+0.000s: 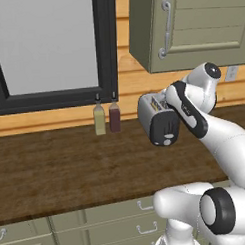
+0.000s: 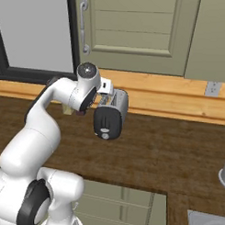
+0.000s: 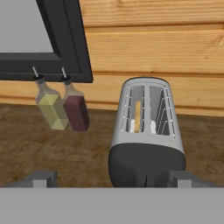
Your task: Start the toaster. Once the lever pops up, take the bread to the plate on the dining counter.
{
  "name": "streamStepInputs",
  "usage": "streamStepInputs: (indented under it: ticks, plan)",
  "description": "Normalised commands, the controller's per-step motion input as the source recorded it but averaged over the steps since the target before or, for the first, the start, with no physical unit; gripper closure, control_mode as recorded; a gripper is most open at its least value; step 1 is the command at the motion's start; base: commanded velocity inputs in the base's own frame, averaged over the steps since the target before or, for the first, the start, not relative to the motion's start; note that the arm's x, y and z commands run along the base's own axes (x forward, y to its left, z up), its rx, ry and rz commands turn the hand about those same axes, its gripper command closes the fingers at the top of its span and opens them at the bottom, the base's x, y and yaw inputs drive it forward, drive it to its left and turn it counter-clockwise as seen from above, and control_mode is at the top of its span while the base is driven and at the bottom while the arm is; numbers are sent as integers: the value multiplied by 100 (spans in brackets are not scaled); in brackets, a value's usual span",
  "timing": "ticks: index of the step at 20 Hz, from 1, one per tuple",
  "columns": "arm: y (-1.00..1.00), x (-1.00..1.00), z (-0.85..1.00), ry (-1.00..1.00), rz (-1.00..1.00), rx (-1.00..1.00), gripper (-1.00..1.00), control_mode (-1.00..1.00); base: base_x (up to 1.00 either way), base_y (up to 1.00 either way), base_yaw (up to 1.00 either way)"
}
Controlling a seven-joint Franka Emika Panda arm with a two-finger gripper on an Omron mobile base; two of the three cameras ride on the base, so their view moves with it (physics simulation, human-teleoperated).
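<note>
Across the lower half of the left base view ran a dark wood-grain worktop point(image 1: 56, 172) with sage-green drawer fronts point(image 1: 98, 225) under it, backed by pale plank wall, a black-framed window point(image 1: 52, 47) at upper left and a green cabinet point(image 1: 191, 27) at upper right. At the frame's centre stood the toaster point(image 1: 157, 121), boxy silver metal with a rounded black end panel bearing the small pale lever point(image 1: 167, 141). Left of it, two small bottles point(image 1: 107, 117), one yellowish, one dark red, stood side by side at the wall. From the hand view, the two top slots showed a tan slice of bread point(image 3: 137, 116) upright in the left one. At that view's bottom edge the gripper point(image 3: 111, 179) sat with jaws spread wide, holding nothing. At the right base view's lower right, a grey sink rim point(image 2: 207, 223) showed.
</note>
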Motion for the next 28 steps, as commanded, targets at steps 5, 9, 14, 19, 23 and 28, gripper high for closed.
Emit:
streamStepInputs:
  ticks: [5,9,14,19,23,28]
  plan:
    - [0,0,0,0,0,0,-100,-100,0,0,0]
    - [0,0,0,0,0,0,-100,-100,0,0,0]
    - [0,0,0,0,0,0,-100,-100,0,0,0]
    - [0,0,0,0,0,0,-100,-100,0,0,0]
    - [0,0,0,0,0,0,-100,-100,0,0,0]
    - [0,0,0,0,0,0,-100,-100,0,0,0]
